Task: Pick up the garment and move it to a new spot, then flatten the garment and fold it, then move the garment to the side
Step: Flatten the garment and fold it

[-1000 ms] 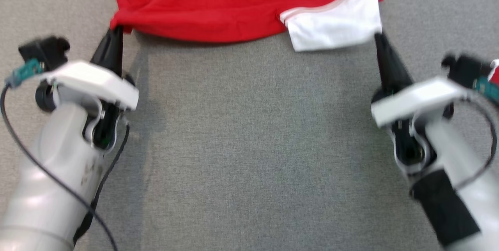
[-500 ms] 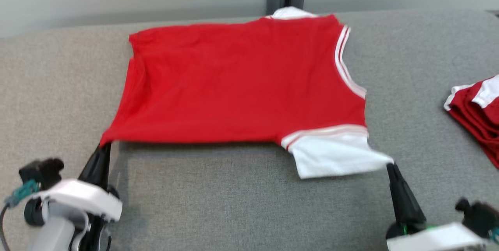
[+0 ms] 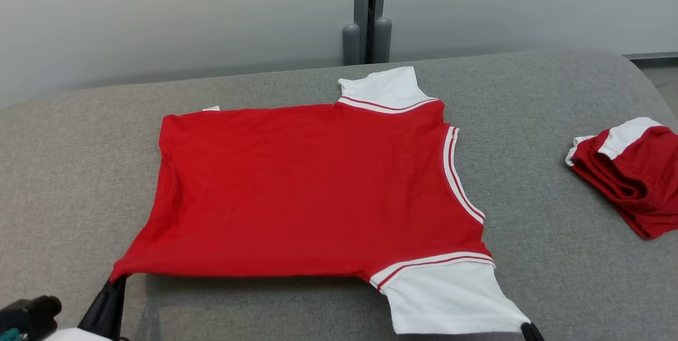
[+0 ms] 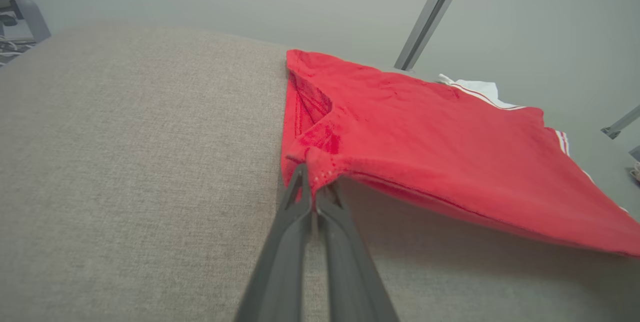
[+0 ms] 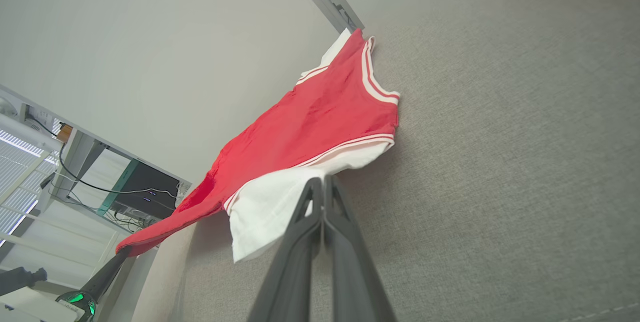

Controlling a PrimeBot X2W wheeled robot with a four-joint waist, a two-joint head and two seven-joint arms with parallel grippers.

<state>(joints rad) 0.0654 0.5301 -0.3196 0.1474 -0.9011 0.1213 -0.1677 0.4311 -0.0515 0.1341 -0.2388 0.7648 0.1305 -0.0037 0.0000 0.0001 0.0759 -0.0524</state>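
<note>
A red garment (image 3: 312, 187) with white sleeves and white-striped trim lies spread on the grey table (image 3: 79, 171), its near edge raised a little. My left gripper (image 3: 117, 280) is shut on the near left red corner; the left wrist view shows the fingertips pinching the hem (image 4: 320, 169). My right gripper (image 3: 527, 328), at the bottom edge of the head view, is shut on the near white sleeve (image 3: 450, 298). In the right wrist view the closed gripper (image 5: 322, 182) holds that sleeve's edge (image 5: 270, 207). The far white sleeve (image 3: 384, 89) lies flat at the back.
A folded pile of red and white garments (image 3: 630, 171) sits at the table's right side. Two grey posts (image 3: 365, 39) stand behind the far edge against a pale wall. The table's right end curves down. Bare grey cloth runs left and right of the garment.
The head camera has tilted up, so the whole picture has shifted down and the full garment, wall and pile show. Both grippers keep their hold on the near edge.
</note>
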